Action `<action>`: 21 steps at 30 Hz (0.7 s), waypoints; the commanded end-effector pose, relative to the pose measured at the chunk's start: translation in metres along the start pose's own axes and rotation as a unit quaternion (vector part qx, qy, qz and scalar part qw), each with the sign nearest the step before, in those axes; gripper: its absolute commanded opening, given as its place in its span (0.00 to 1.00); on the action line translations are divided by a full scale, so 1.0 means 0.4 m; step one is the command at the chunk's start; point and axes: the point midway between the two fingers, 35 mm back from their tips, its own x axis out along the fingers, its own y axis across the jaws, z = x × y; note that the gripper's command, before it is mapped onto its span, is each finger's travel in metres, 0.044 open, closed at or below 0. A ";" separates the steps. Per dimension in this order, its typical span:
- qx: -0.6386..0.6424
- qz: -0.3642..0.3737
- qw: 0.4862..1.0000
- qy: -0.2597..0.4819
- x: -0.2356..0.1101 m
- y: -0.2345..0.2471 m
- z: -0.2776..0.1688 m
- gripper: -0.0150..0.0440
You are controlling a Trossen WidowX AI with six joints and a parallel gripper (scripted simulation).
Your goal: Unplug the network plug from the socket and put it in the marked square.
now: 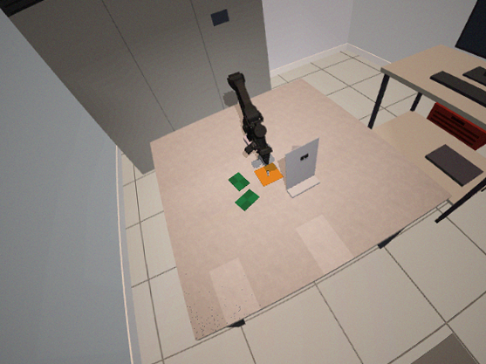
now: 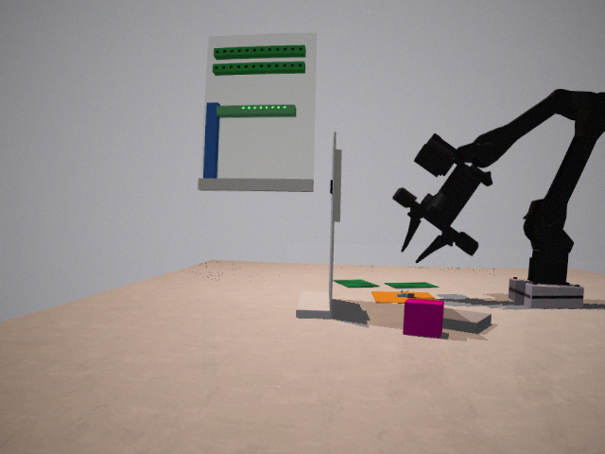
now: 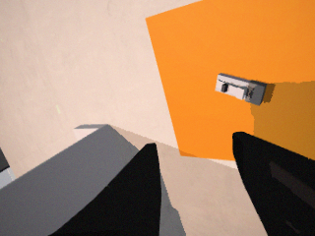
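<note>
The small grey network plug [image 1: 267, 173] [image 2: 405, 294] [image 3: 242, 86] lies flat on the orange marked square [image 1: 264, 180] [image 2: 386, 296] [image 3: 204, 53] on the table. My gripper [image 1: 270, 160] [image 2: 410, 255] [image 3: 195, 147] hangs in the air above the square and the plug, tilted down, with its fingers partly apart and nothing between them. It touches nothing. The upright grey panel [image 1: 300, 168] [image 2: 333, 235] stands just beside the square, and its dark sockets [image 1: 303, 157] look empty.
Two green squares [image 1: 238, 181] [image 1: 247, 199] [image 2: 355, 283] [image 2: 410, 285] lie on the table on the far side from the panel. A magenta cube [image 2: 423, 317] and a low grey slab [image 2: 469, 320] sit nearby. The arm's base [image 2: 545, 293] stands behind the square.
</note>
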 end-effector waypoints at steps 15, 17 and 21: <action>0.003 0.004 1.000 -0.002 -0.068 0.039 0.001 0.52; 0.003 0.004 1.000 -0.002 -0.076 0.042 0.001 0.52; 0.003 0.004 1.000 -0.002 -0.092 0.048 0.001 0.52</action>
